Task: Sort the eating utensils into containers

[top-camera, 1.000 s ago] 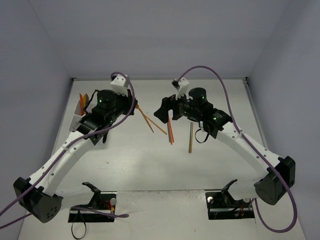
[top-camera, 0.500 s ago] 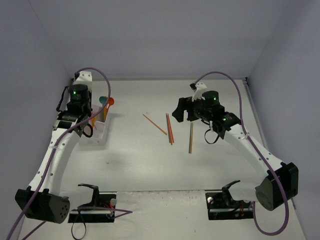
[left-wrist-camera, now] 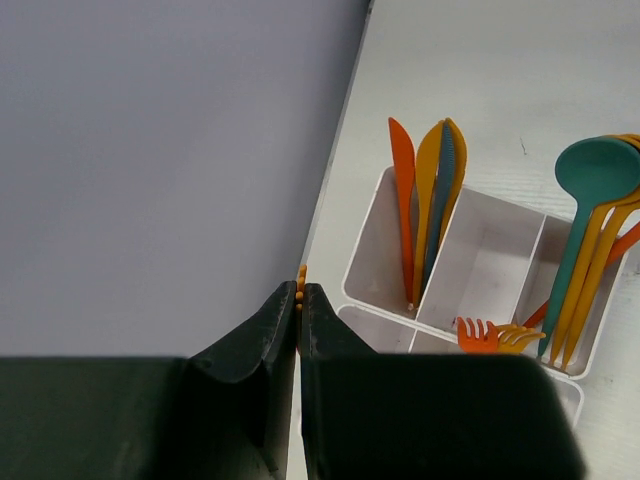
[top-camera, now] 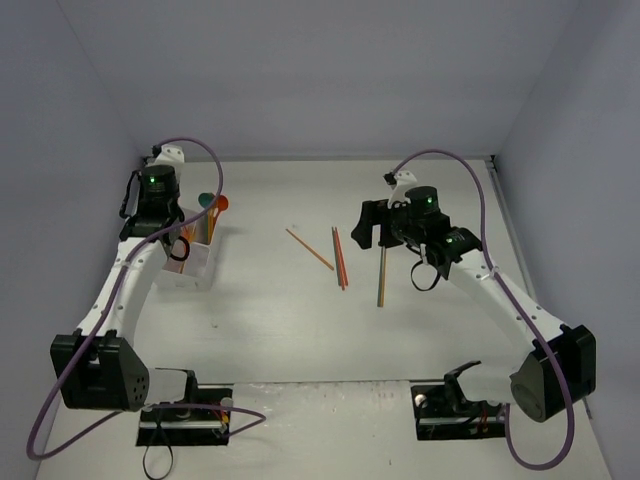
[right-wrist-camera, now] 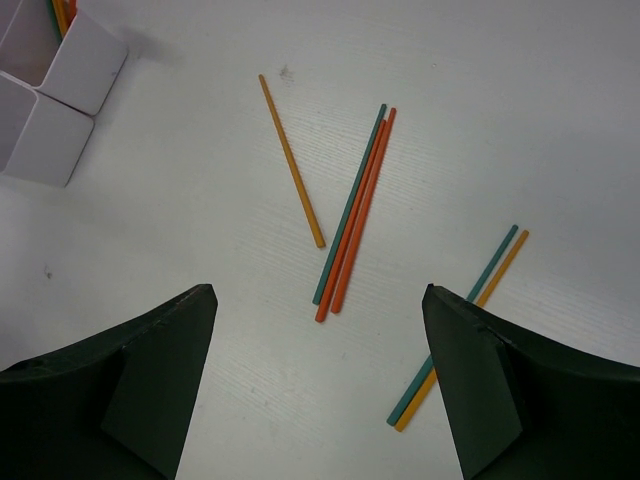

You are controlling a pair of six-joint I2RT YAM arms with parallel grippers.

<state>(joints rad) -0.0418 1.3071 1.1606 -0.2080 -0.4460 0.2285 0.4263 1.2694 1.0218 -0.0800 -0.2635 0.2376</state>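
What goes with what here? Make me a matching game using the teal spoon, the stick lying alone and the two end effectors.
Things:
1 teal spoon
2 yellow-orange stick
3 left end effector
4 right end effector

States:
A wide open
B standing in the white box
C pinched shut on an orange sliver
D lying flat by itself

Pairs: 1-B, 2-D, 3-C, 4-A
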